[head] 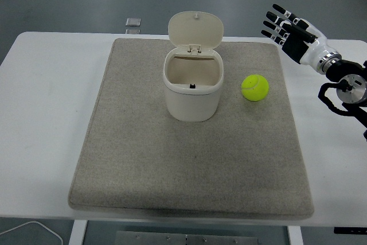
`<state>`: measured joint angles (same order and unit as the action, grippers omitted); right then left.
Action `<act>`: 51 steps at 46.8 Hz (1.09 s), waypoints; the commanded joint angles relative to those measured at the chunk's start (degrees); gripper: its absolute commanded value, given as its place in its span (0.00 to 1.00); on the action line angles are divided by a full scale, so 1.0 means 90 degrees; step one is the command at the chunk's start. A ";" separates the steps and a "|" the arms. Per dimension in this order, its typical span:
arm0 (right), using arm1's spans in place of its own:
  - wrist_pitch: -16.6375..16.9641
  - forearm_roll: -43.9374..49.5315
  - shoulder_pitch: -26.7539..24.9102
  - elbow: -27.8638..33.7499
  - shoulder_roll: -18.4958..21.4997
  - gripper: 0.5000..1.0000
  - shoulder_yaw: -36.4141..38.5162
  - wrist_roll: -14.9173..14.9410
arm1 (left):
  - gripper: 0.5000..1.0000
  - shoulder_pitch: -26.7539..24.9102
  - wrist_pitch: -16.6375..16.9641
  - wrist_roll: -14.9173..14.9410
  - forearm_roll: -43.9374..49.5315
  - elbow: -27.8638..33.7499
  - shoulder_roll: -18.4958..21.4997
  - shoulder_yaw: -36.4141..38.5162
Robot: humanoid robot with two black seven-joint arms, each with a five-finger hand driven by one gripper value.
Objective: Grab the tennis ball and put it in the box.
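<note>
The table (46, 113) is white, with rounded far corners. A grey-beige felt mat (189, 164) covers most of its middle and reaches nearly to the near edge. The floor beyond the table is dark grey-green. A small light-grey square object (133, 22) lies on the floor just past the far edge. A white cable (34, 228) loops below the near left corner.

The box (192, 84) is a cream bin standing upright on the far half of the mat, with its hinged lid (195, 29) raised at the back. The ball (254, 88) rests on the mat, near the box on its right, not touching it.

The right hand (289, 30) hovers above the table's far right, beyond the ball, fingers extended and spread, holding nothing.
</note>
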<state>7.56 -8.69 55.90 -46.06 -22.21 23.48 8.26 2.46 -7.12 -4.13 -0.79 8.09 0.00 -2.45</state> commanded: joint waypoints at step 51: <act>-0.0001 0.0516 0.0029 0.0010 -0.0091 0.86 -0.0011 0.0010 | 0.99 -0.0059 0.0000 -0.0010 0.0010 0.0000 0.0000 0.0008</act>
<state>7.53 -5.54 56.17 -46.03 -23.02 23.37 8.35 2.02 -7.12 -4.22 -0.71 8.08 0.00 -2.37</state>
